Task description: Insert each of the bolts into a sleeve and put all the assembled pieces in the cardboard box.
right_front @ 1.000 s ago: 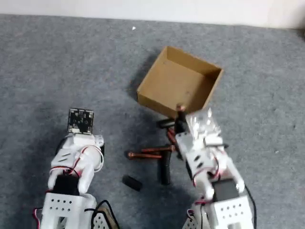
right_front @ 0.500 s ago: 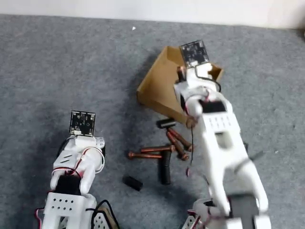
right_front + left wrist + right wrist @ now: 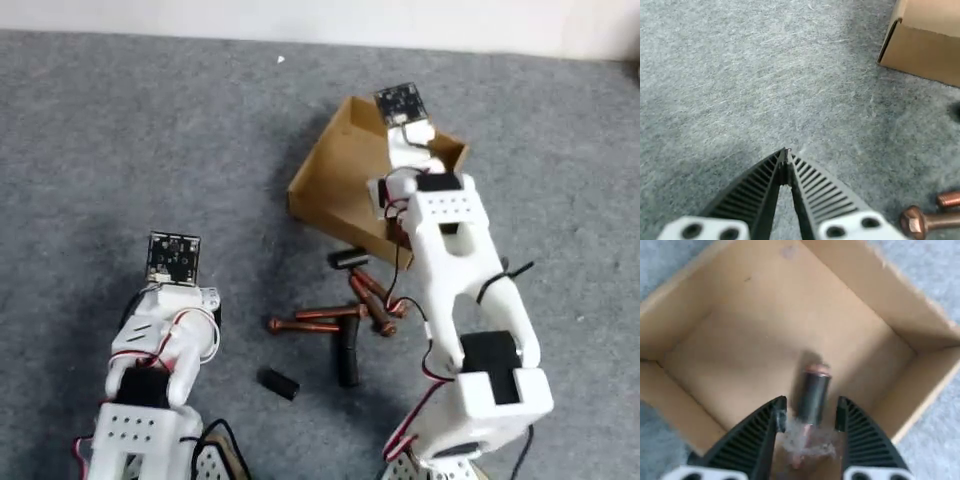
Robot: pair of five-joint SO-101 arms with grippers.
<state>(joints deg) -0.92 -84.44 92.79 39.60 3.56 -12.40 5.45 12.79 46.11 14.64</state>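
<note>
The right gripper (image 3: 810,405) hangs over the box (image 3: 700,340), jaws apart. A blurred sleeved bolt (image 3: 814,390) sits between them, touching neither, its long axis running away from the gripper, copper end farthest. The left gripper (image 3: 786,155) is closed over the carpet (image 3: 740,75).

— What's underneath everything?
— A grey felt-like covering (image 3: 150,130), fibrous, evenly lit, with soft shadows.
— And beyond it?
— A pale strip (image 3: 300,18) along the far edge, perhaps a wall; hard to tell.
</note>
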